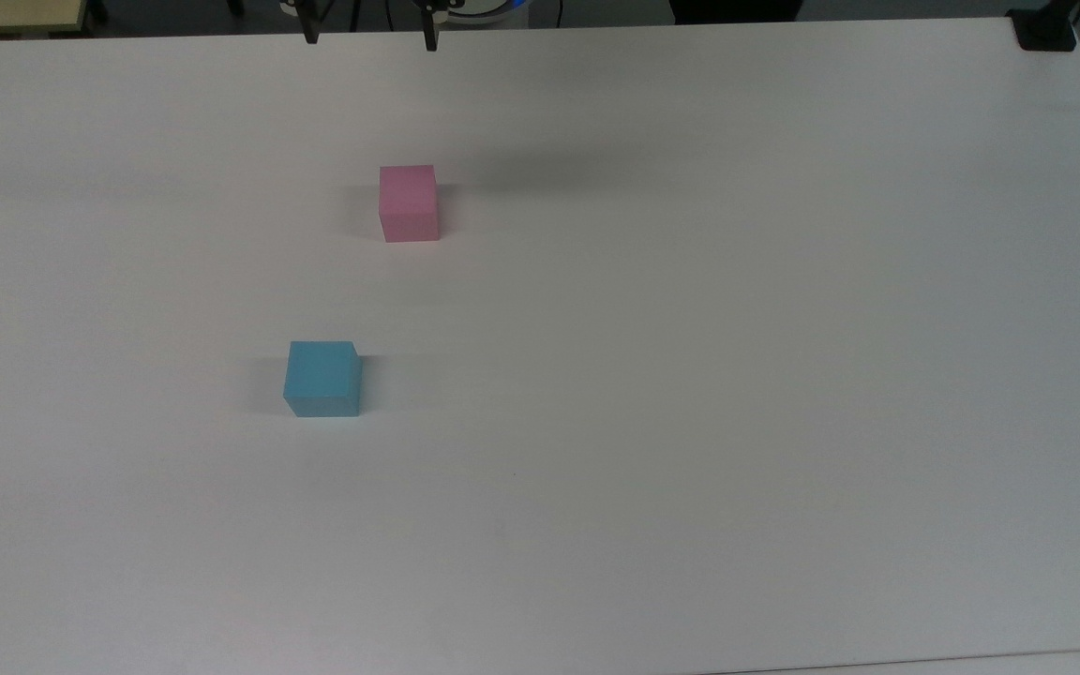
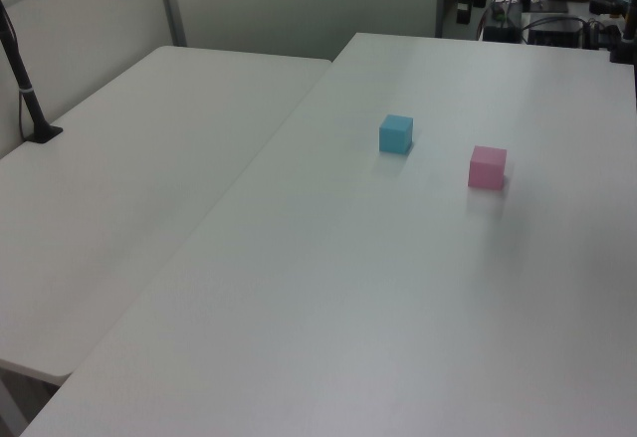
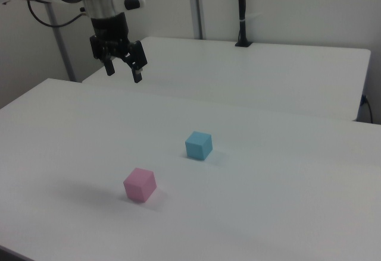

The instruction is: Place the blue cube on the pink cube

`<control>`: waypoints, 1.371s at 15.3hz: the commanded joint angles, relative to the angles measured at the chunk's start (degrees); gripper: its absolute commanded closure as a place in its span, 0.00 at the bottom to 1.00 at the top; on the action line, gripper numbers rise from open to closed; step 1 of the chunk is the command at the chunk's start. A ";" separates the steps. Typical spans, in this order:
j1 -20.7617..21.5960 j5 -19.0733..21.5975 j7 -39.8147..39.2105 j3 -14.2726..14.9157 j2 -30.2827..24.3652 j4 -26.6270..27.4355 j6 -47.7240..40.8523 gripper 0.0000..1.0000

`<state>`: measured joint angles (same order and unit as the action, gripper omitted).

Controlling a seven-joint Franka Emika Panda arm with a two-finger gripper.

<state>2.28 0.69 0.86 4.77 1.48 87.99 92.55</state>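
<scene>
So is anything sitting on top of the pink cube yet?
No. The pink cube has a bare top; the blue cube sits apart on the table. Its underside is hidden.

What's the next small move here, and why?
Probably bring the gripper over the blue cube and start lowering. Its jaws are open and empty, high above the table, well away from both cubes. The blue cube sits alone on the table, apart from the pink cube, so nothing is stacked yet.
</scene>
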 commanded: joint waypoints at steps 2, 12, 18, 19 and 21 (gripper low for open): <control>0.44 -0.68 -0.77 0.24 -0.25 0.26 1.31 0.00; 0.88 -2.36 -0.77 0.06 -0.16 0.52 0.52 0.00; 0.53 -1.74 -0.07 0.06 -0.16 0.43 0.44 0.00; 0.53 -1.74 -0.24 0.06 -0.16 0.43 0.44 0.00; 0.35 -2.09 -1.03 0.15 -0.16 0.52 0.61 0.00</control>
<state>2.46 -0.59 0.80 4.64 1.63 88.00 92.74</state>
